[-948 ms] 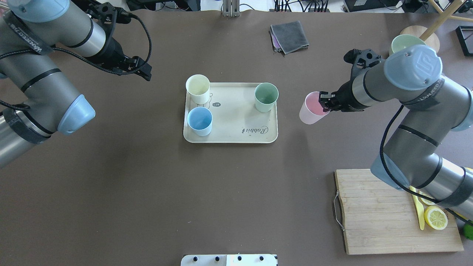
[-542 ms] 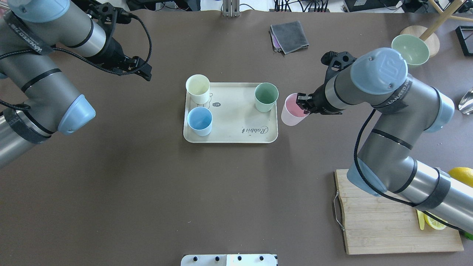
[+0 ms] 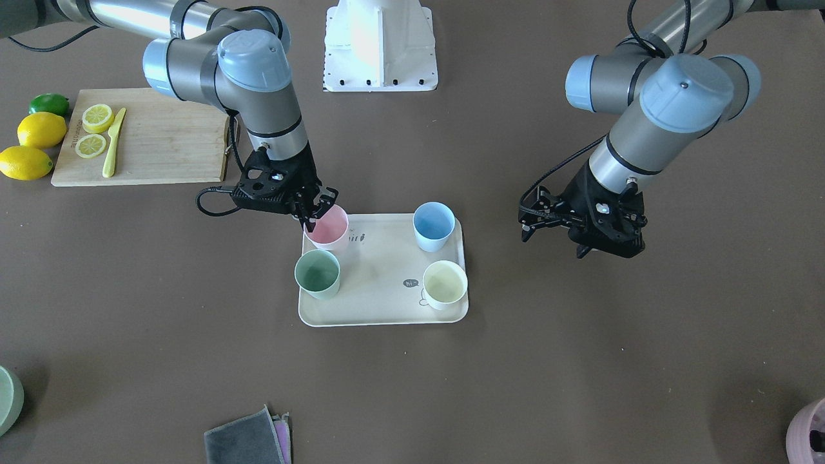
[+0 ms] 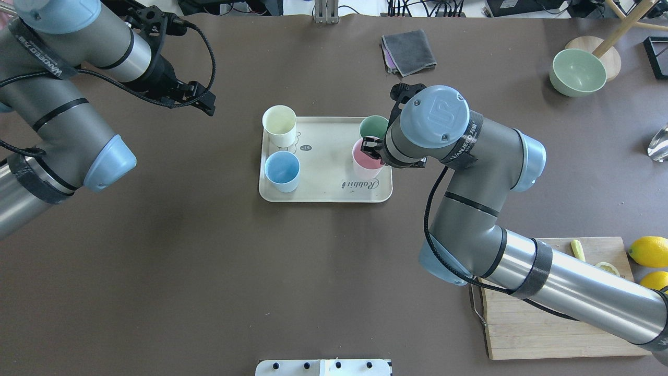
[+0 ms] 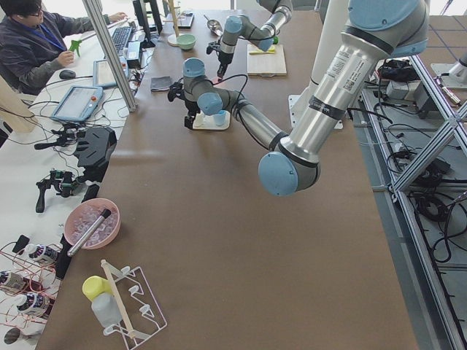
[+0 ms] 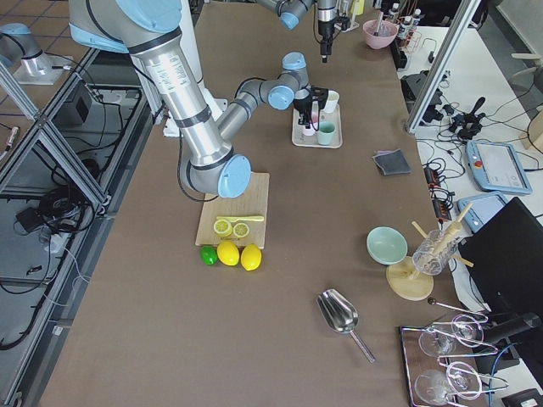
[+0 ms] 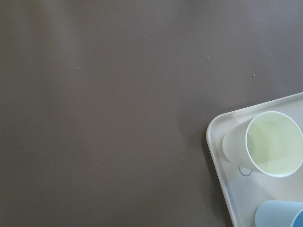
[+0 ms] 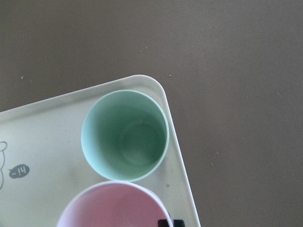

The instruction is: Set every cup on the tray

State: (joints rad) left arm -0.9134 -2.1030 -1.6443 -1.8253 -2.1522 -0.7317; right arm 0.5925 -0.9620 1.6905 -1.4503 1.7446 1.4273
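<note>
The beige tray [image 4: 323, 193] lies mid-table, also in the front view [image 3: 380, 296]. On it stand the cream cup [image 4: 279, 125], the blue cup [image 4: 282, 170] and the green cup [image 4: 371, 125]. My right gripper [image 4: 371, 148] is shut on the rim of the pink cup [image 4: 364, 162] and holds it upright over the tray's right side, just beside the green cup [image 8: 124, 135]. I cannot tell whether its base touches the tray. In the front view the pink cup [image 3: 327, 229] is at the tray's corner nearest the robot. My left gripper [image 4: 201, 102] hovers open and empty left of the tray.
A grey cloth [image 4: 408, 51] lies at the far side. A green bowl [image 4: 576, 72] stands far right. A wooden cutting board [image 4: 522, 324] with lemon slices and a knife lies near right, partly under my right arm. A mauve pot [image 3: 809, 432] shows at the front view's edge.
My right arm has swung left with the pink cup, from the bare table right of the tray to over the tray beside the green cup. The left arm has barely moved.
</note>
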